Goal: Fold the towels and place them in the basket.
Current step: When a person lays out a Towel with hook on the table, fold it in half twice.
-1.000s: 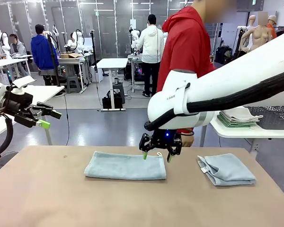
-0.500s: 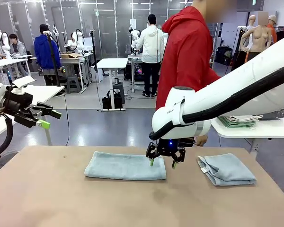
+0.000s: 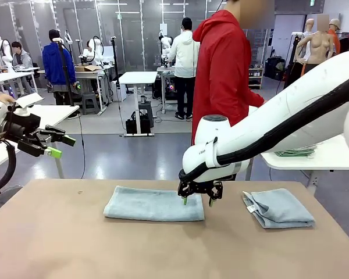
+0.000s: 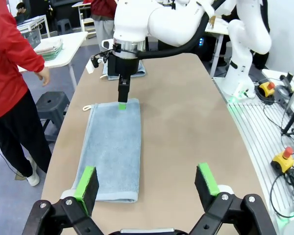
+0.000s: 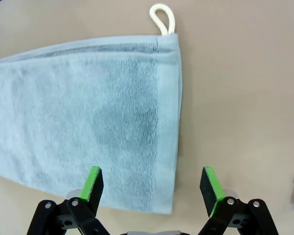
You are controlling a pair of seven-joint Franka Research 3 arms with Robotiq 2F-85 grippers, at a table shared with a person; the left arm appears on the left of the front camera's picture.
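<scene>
On the brown table a half-folded towel lies flat, and the right gripper, jaws spread and empty (probably just above it), must next pinch its near corner.

Two pale blue-grey terry towels on the tan table. The long towel lies flat near table centre, folded into a long narrow strip running left-right, edges fairly even; a small white hanging loop sticks out at its far right corner. The folded towel lies well apart to the right, a compact, roughly square stack turned slightly askew, with a small white tag at its left edge.
</scene>
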